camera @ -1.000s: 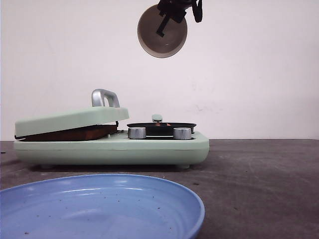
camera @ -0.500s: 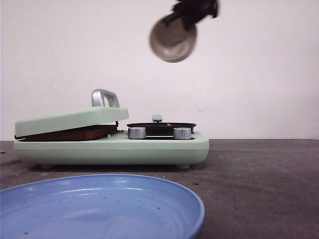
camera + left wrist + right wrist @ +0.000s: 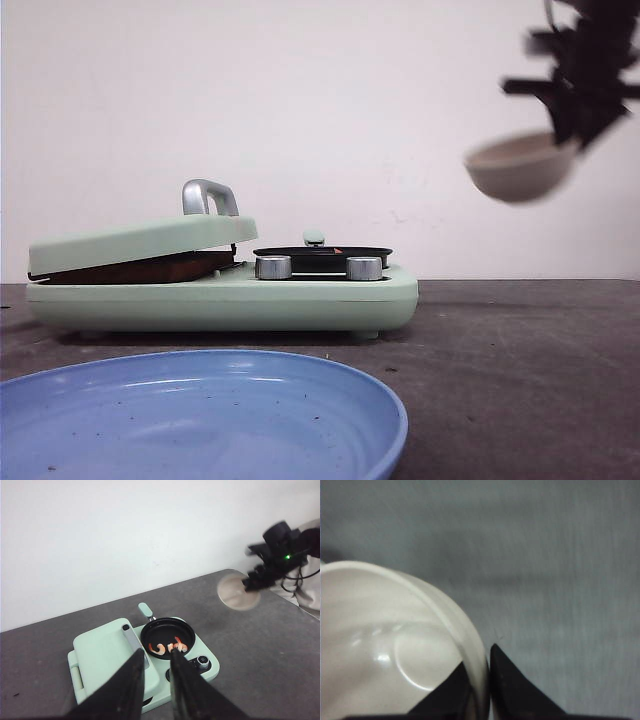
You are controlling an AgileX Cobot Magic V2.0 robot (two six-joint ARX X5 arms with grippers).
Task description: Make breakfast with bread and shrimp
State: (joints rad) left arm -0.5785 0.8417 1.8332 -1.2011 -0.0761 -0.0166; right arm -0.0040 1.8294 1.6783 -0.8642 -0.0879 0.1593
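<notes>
**Colleague:** Where did the right gripper (image 3: 572,130) sit?

**Me:** At the upper right of the front view, badly blurred and partly cut off by the frame edge. I had it clamped on the rim of a white bowl (image 3: 520,166); in the right wrist view one finger (image 3: 517,690) sat outside the wall and one inside.

**Colleague:** And the left gripper (image 3: 156,672)?

**Me:** Its fingers were nearly together, a narrow gap between them, holding nothing.

**Colleague:** The food?

**Me:** The shrimp (image 3: 167,647) lay in the black pan (image 3: 167,636) on the green cooker (image 3: 225,290), centre of the left wrist view. From the front the pan rim hid them. The bread (image 3: 140,268) showed only as a brown edge under the tilted lid (image 3: 145,240). The blue plate (image 3: 200,415) was cropped at the lower left.
</notes>
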